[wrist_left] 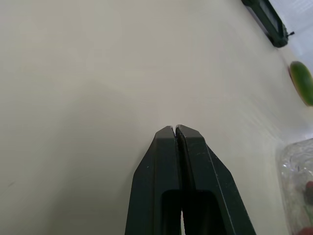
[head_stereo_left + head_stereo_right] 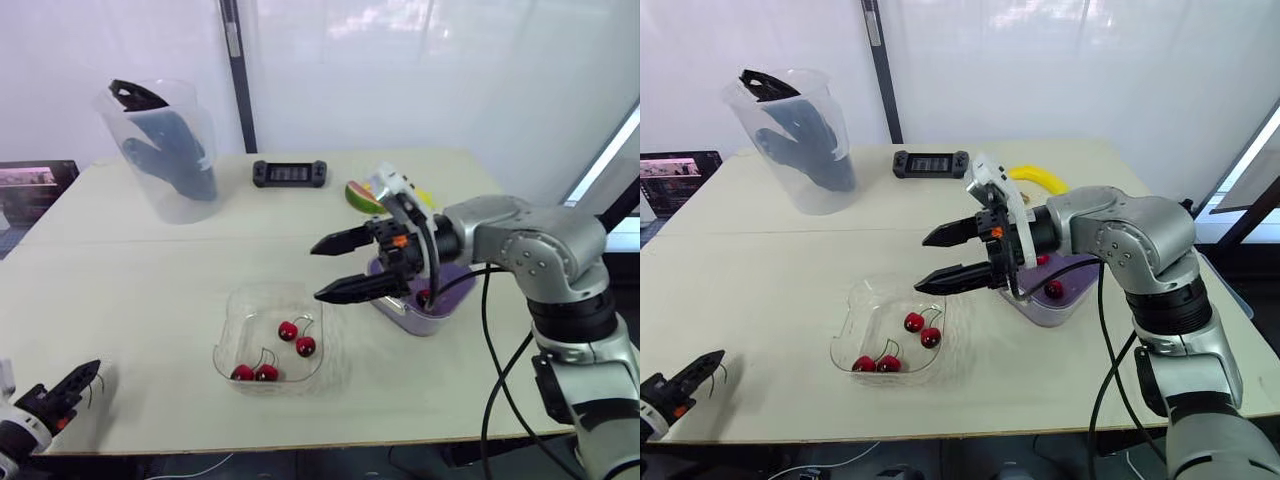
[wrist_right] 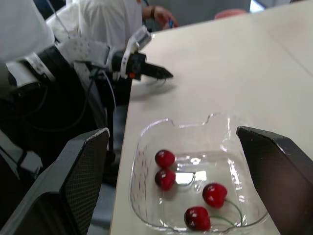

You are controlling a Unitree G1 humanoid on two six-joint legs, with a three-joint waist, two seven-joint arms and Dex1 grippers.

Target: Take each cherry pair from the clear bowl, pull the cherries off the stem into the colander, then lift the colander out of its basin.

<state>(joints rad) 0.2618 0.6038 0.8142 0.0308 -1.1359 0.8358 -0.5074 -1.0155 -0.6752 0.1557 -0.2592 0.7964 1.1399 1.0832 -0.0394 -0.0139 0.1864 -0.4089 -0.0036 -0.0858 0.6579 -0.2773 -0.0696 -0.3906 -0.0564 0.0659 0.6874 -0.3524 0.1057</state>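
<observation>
The clear bowl [image 2: 232, 322] sits on the table near its front edge and holds two cherry pairs, one [image 2: 296, 338] toward the back and one [image 2: 254, 373] at the front. My right gripper [image 2: 316, 271] hovers open well above the bowl's right rim, empty, one finger above the other. In the right wrist view the bowl [image 3: 146, 142] and its cherries [image 3: 165, 169] lie between the fingers. Behind that gripper is the purple colander in its basin [image 2: 1050, 308], with red cherries [image 2: 1053, 289] inside. My left gripper [image 2: 85, 378] moves, shut, just above the table at the front left corner, a thin dark strand beside its tips.
A clear pitcher [image 2: 165, 150] with dark items inside stands at the back left. A black controller [image 2: 289, 173], a green-and-pink toy fruit [image 2: 360, 197] and a yellow banana [image 2: 1040, 177] lie behind the colander. A person in white [image 3: 107, 19] shows beyond the table.
</observation>
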